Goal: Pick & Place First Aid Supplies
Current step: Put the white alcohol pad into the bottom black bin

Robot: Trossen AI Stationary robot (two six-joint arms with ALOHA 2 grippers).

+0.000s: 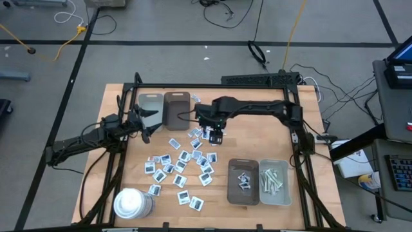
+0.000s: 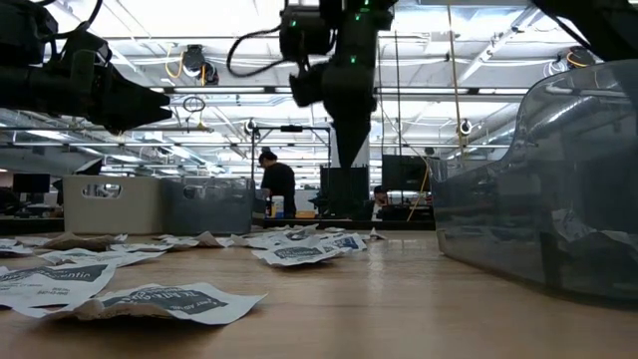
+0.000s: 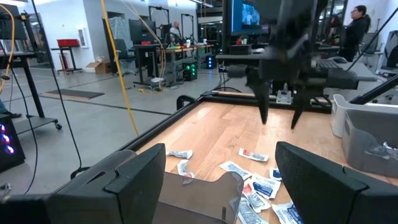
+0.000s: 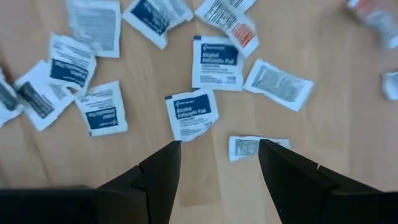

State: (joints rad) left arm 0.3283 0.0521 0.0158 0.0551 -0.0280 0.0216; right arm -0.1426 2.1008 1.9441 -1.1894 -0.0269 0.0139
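Note:
The first aid supplies, small white packets with dark-blue print (image 1: 183, 164), lie flat and scattered on the middle of the wooden table. My right gripper (image 1: 215, 136) hangs above the far part of the scatter, pointing down and open. In the right wrist view its fingers (image 4: 217, 155) frame bare wood, with one packet (image 4: 191, 113) just past them and another (image 4: 252, 146) beside the gap. From the left wrist view the right gripper (image 3: 278, 121) is clear of the table. My left gripper (image 1: 145, 122) waits level at the left, open and holding nothing.
A grey tray (image 1: 151, 104) and a brown tray (image 1: 177, 108) stand at the far side. A brown tray (image 1: 243, 182) and a grey tray (image 1: 275, 182), each with items inside, stand near right. A white cylinder (image 1: 132, 203) stands near left. People stand in the room beyond.

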